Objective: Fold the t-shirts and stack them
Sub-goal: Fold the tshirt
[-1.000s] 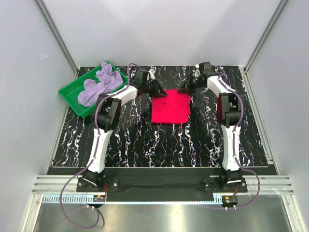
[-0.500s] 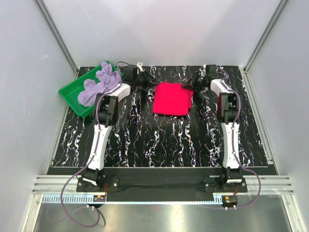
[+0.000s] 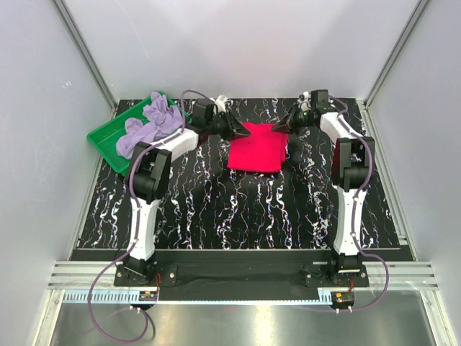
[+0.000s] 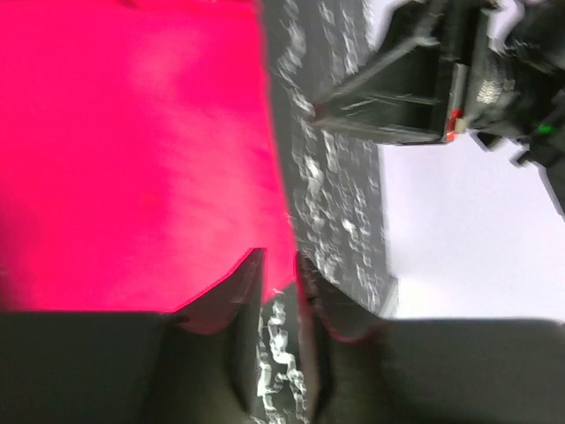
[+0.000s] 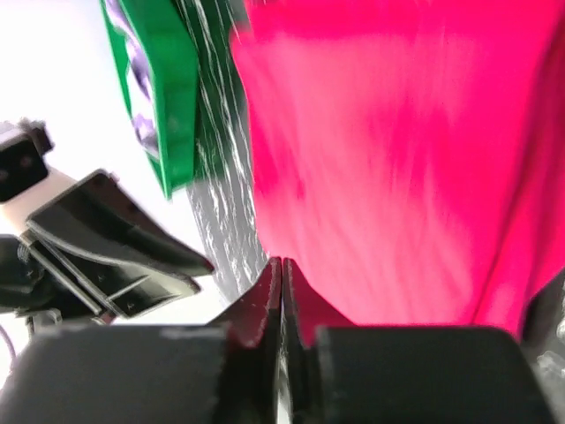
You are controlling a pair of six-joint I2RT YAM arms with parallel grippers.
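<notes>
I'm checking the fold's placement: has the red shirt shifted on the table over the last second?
Yes. The red shirt has slid across the table toward its far edge, leaving more bare tabletop on its near side.

No text, number, brand or sign could be read in any view. From the left wrist, a small pale marking [image 4: 484, 88] on the right gripper [image 4: 322, 106] was too blurred to read.
</notes>
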